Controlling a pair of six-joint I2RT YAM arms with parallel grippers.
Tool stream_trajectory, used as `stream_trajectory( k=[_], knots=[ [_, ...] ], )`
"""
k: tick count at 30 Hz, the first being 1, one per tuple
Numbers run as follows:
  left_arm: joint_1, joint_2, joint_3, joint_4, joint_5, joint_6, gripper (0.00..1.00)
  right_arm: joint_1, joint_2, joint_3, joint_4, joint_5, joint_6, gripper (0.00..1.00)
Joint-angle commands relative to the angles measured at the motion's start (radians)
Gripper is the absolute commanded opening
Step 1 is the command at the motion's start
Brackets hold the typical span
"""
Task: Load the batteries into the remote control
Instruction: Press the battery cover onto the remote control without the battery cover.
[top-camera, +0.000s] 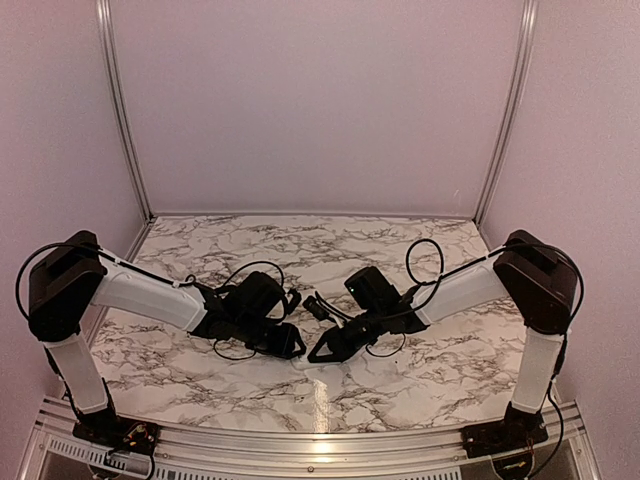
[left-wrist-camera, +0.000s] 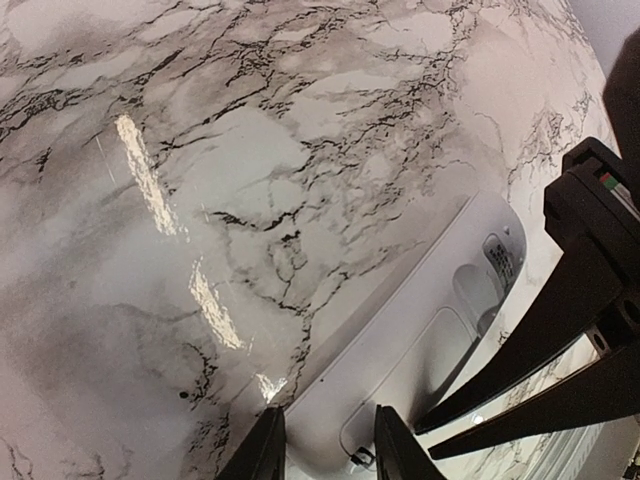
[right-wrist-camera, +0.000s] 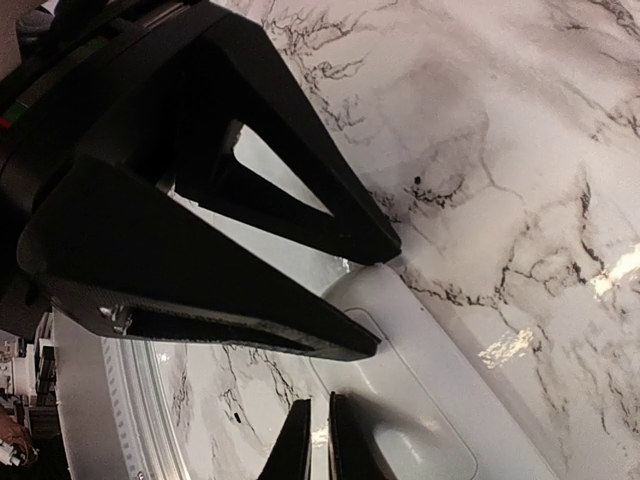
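Left hand clamps the remote control by one end — right hand pinched shut.

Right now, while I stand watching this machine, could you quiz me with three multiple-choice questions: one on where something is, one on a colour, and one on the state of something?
1. Where is the remote control?
A. On the marble table, between the left gripper and the right gripper
B. Leaning against the back wall
C. At the table's far edge

2. What colour is the remote control?
A. Black
B. White
C. Red

3. How do the right gripper's fingers stand?
A. Spread wide
B. Nearly together
C. Out of sight

Answers:
1 A: the top view shows both grippers over it at mid-table.
2 B: both wrist views show white plastic.
3 B: its own wrist view shows only a thin slit between the fingers.
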Motion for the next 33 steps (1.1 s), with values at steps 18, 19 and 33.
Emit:
stream_trajectory(
  k=[18,19,33],
  knots=[
    [-0.024,-0.031,-0.025,-0.124,0.012,0.046,0.33,0.007,0.031,-0.007,-0.023,0.048,0.018,0.06],
    [-0.024,-0.027,-0.025,-0.124,0.013,0.045,0.33,0.008,0.031,-0.007,-0.022,0.047,0.018,0.06],
    [-0.015,0.004,-0.029,-0.138,0.029,-0.004,0.19,0.003,0.031,-0.013,-0.026,0.056,0.017,0.06]
  ],
)
